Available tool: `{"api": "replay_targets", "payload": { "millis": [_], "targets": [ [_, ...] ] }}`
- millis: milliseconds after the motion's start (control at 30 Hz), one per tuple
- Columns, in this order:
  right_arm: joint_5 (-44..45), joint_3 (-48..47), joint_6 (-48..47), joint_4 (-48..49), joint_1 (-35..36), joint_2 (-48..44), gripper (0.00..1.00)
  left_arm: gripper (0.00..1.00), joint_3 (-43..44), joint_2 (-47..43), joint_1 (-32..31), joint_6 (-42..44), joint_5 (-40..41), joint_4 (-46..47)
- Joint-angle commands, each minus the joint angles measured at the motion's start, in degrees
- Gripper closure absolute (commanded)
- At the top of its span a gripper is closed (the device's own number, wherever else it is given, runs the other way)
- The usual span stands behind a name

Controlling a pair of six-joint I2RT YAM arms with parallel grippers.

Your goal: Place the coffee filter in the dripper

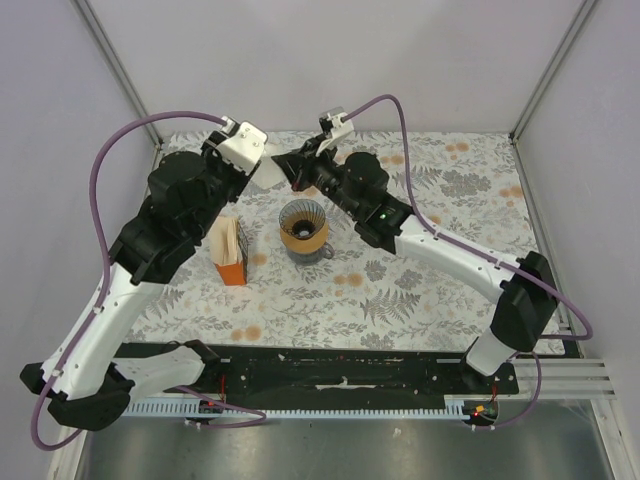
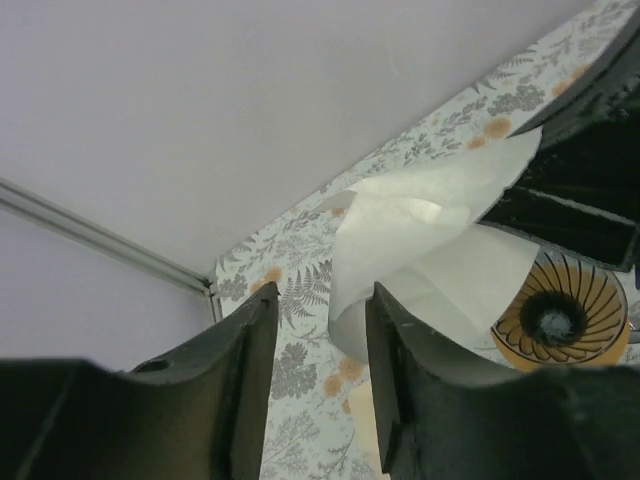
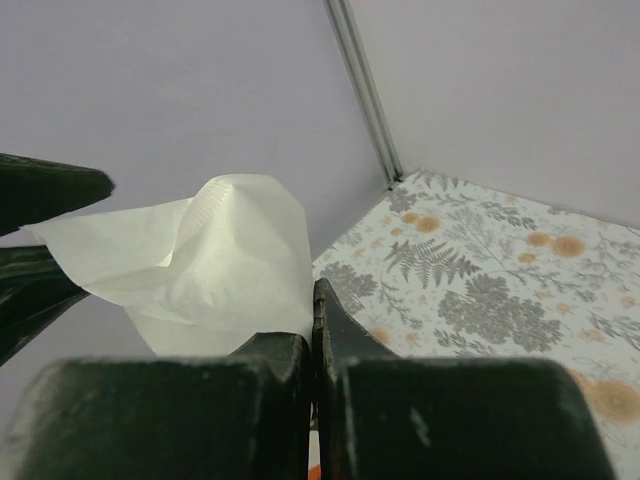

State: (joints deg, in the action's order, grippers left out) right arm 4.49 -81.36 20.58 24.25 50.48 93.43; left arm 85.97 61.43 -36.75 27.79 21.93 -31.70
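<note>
Orange packet (image 1: 231, 254) beside dripper (image 1: 303, 228), coffee filter (image 3: 225, 255) pinched in right hand (image 3: 311, 318)

The lower edge of the coffee filter (image 3: 235, 250) vanishes behind the tightly pressed right fingers (image 3: 345, 340), so the pinched part cannot be seen. At that view's left edge, the dark left fingers (image 3: 40, 190) are cut off. In the left wrist view, the filter's bottom fold sits hidden behind one left finger. Just beyond it, the dripper (image 2: 560, 318) is partly covered by that finger and by the right arm (image 2: 590, 190). From overhead, only a sliver of filter shows between both sets of fingers, and the glass cup (image 1: 310, 255) under the dripper is mostly hidden.
</note>
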Motion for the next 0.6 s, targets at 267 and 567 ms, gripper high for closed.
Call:
{"api": "replay_targets", "payload": {
  "millis": [267,567],
  "targets": [
    [-15.73,-6.43,-6.42,-35.29,-8.46,-4.4,1.0,0.29,9.64,4.83,0.19,-12.23,-12.78,-18.73],
    [-18.73,-14.6,-13.1,-59.81,-10.22,-2.65,1.0,0.28,10.97,8.71,1.42,-15.49,-18.14,-24.46]
  ]
}}
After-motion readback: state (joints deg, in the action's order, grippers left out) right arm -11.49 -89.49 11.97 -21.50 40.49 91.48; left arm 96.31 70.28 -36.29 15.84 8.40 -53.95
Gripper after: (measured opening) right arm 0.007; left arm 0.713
